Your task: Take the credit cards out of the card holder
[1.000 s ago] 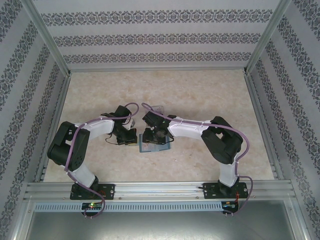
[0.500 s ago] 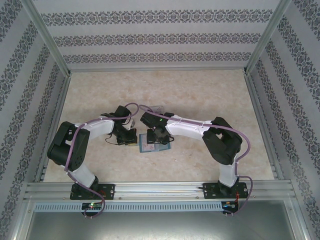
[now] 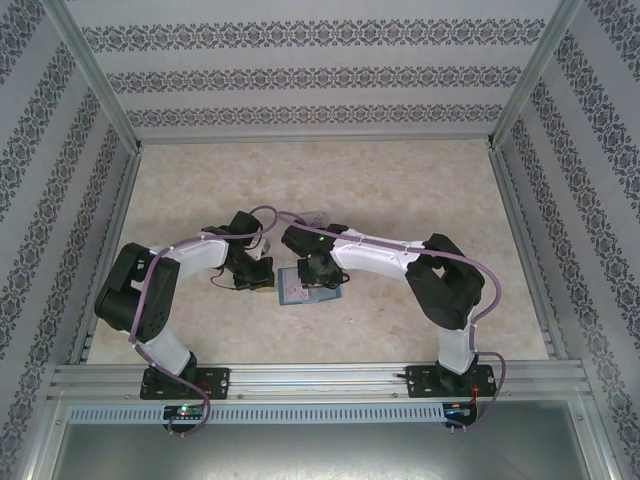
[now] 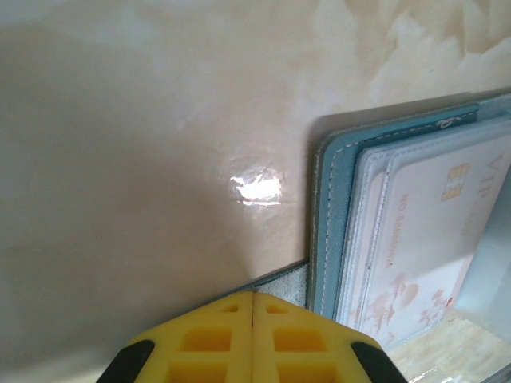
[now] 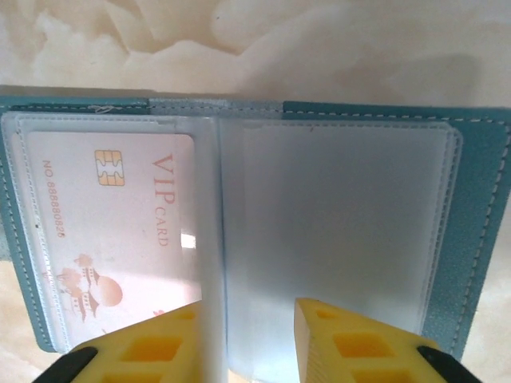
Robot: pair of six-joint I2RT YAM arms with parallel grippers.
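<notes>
Fingertips nearest, in both wrist views. On the left gripper (image 4: 253, 327), pressed fully together with nothing between, planted at the near corner of the holder (image 4: 324, 239) on a grey sliver, possibly the strap tab; cannot tell for sure. Probably put there as a pin, to stop the holder sliding during the other arm's work. On the right gripper (image 5: 247, 335), set partway apart, gripping nothing, straddling a clear sleeve leaf (image 5: 209, 199) standing up along the fold. Likely lined up that way to nip the leaf or get under it and reach the pale card (image 5: 112, 215) beside it.

Just beyond the tips, holder lying open and flat on the table (image 3: 420, 190), teal border outermost, pockets up. Pale card tucked under clear plastic in the pocket on the left of the right wrist view, chip and VIP lettering showing, not yet out. Other pocket seemingly empty behind its frosted cover; no dark cards to be made out.

From above, holder between the two grippers, left one at its edge, right one over its middle, both arms bent inward to meet there. Task judged barely begun. Risk: thin slippery sleeve, easy to pinch plastic and miss the card, or to drag the whole holder.

Farther back, small clear thing (image 3: 316, 217) just behind the right wrist, too blurred to name
</notes>
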